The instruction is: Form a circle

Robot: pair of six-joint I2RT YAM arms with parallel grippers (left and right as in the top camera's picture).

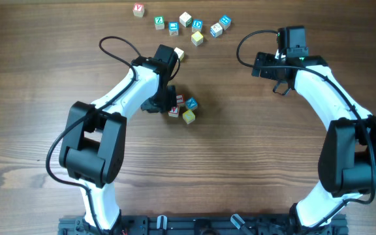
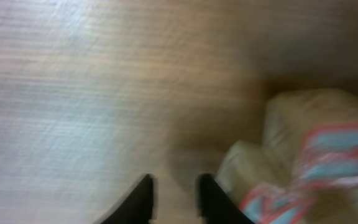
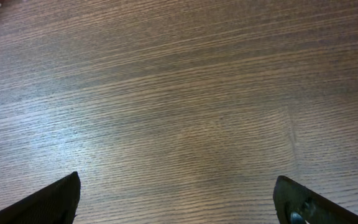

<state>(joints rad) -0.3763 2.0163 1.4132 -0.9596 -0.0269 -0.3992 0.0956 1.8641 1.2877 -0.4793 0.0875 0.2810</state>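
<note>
The circle (image 1: 187,111) — a tight clump of lettered cubes — lies near the middle of the table (image 1: 38,85), apart from the loose cubes (image 1: 197,26) by its far edge. The left gripper (image 2: 174,190) sits just beside it, jaws narrowly apart and empty, likely for nudging; the right gripper (image 3: 176,193), spread wide, hangs clear toward the right edge.

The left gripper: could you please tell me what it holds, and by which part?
Nothing: the left gripper has only bare table between its tips.

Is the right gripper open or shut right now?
Open. The right gripper shows both fingers wide apart, with nothing between them.
</note>
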